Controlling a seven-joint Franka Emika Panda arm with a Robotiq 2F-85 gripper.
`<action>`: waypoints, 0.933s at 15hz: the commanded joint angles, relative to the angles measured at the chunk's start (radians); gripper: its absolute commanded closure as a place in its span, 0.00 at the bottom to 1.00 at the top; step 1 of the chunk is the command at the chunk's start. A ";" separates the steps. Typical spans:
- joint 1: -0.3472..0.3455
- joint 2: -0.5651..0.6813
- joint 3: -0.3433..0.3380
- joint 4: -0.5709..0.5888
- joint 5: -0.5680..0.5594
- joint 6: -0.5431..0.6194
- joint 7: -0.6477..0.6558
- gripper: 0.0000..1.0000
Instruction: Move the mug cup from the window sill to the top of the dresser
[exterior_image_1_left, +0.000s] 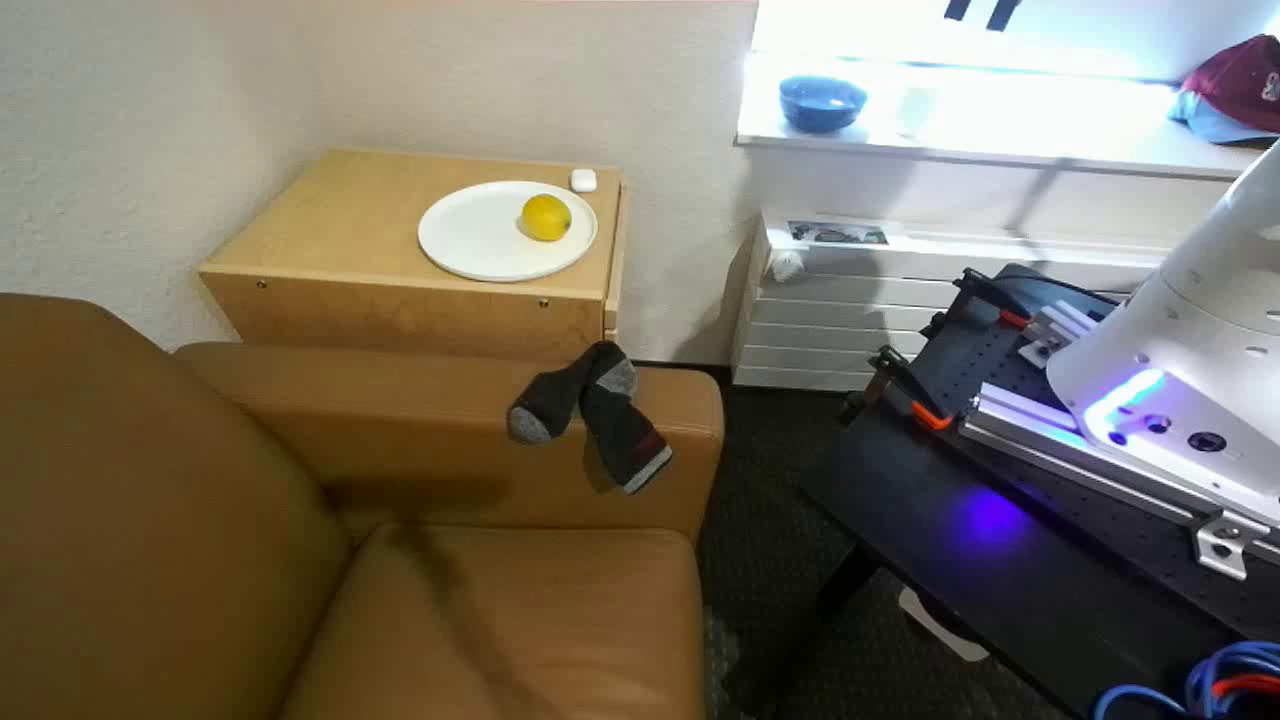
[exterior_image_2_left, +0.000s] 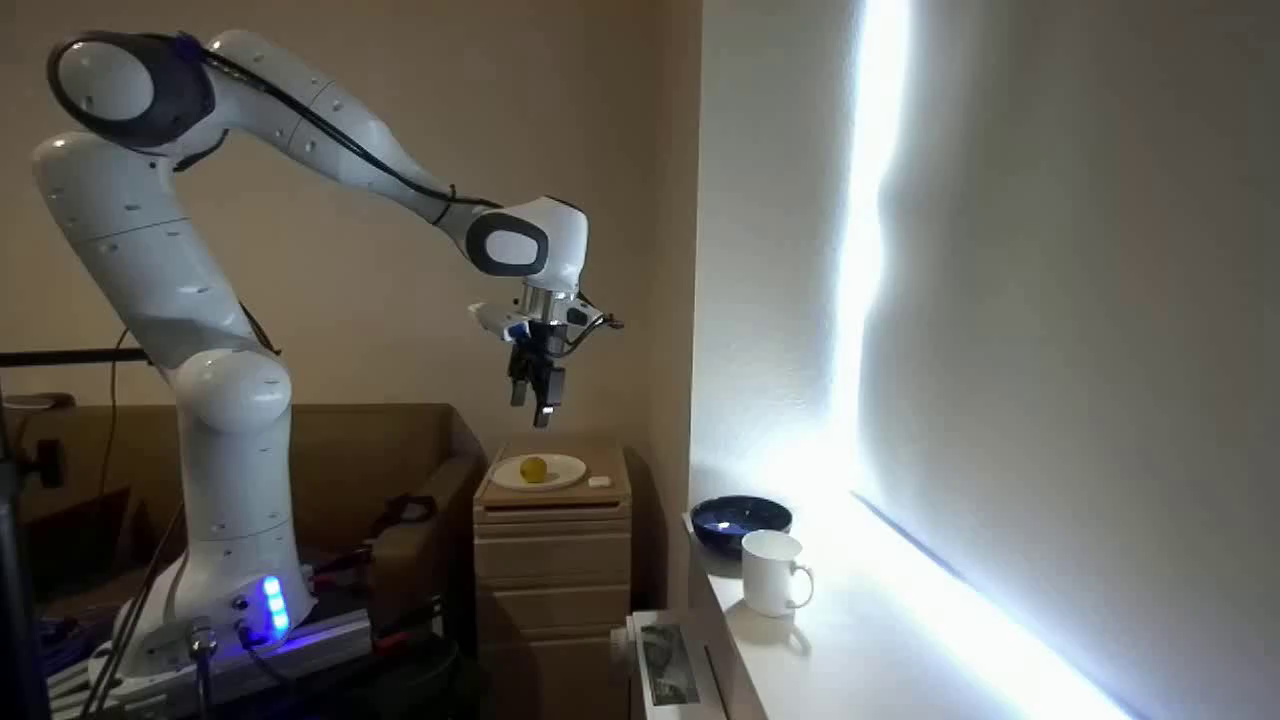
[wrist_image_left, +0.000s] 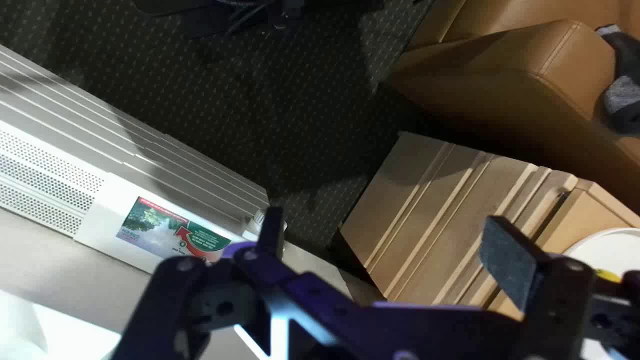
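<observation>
The white mug cup stands upright on the white window sill, beside the blue bowl, its handle towards the window. In an exterior view the mug is washed out by glare on the sill. A white shape in the wrist view's lower left corner may be the mug; I cannot tell. The tan dresser stands by the wall; its drawer front shows in the wrist view. My gripper is open and empty, pointing down in the air, well above and away from the mug. Its spread fingers frame the wrist view.
A white plate with a yellow fruit and a small white box lie on the dresser top. The blue bowl is on the sill's far end. A cap, radiator, and brown sofa with socks are around.
</observation>
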 joint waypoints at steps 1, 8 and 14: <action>-0.029 0.004 0.027 0.001 0.011 -0.002 -0.010 0.00; -0.118 0.284 -0.041 0.167 0.127 0.035 0.150 0.00; -0.152 0.302 -0.020 0.272 0.243 0.015 0.245 0.00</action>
